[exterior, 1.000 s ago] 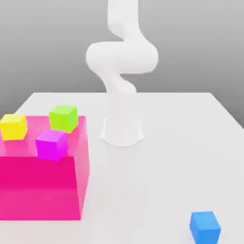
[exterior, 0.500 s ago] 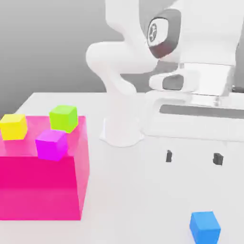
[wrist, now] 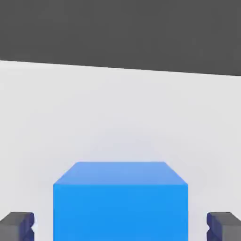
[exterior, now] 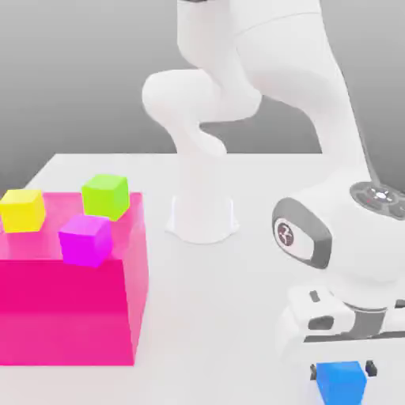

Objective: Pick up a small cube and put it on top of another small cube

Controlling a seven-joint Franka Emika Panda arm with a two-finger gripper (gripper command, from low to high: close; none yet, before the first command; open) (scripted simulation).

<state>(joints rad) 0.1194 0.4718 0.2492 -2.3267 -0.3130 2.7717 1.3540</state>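
Note:
The small cube (exterior: 342, 384), plain bright blue, rests on the white table near the front edge at the exterior view's right. My gripper (exterior: 342, 369) has come straight down over it, with a dark fingertip clear of each of its two sides. In the hand view the blue cube (wrist: 120, 207) sits between the two dark fingertips (wrist: 16, 226), and my gripper (wrist: 120, 226) is still open. Three other small cubes sit on a large pink block (exterior: 71, 316) at the exterior view's left: magenta (exterior: 85, 240), green (exterior: 104, 195) and yellow (exterior: 22, 210).
The arm's round white base (exterior: 202, 217) stands at the middle of the table, behind the blue cube. The pink block fills the front left corner. Bare white table (exterior: 221, 316) lies between the block and the gripper.
The arm swung into view and dropped from above the table down onto the blue cube. Its fingers are still open, clear of the cube's sides. No cube has moved.

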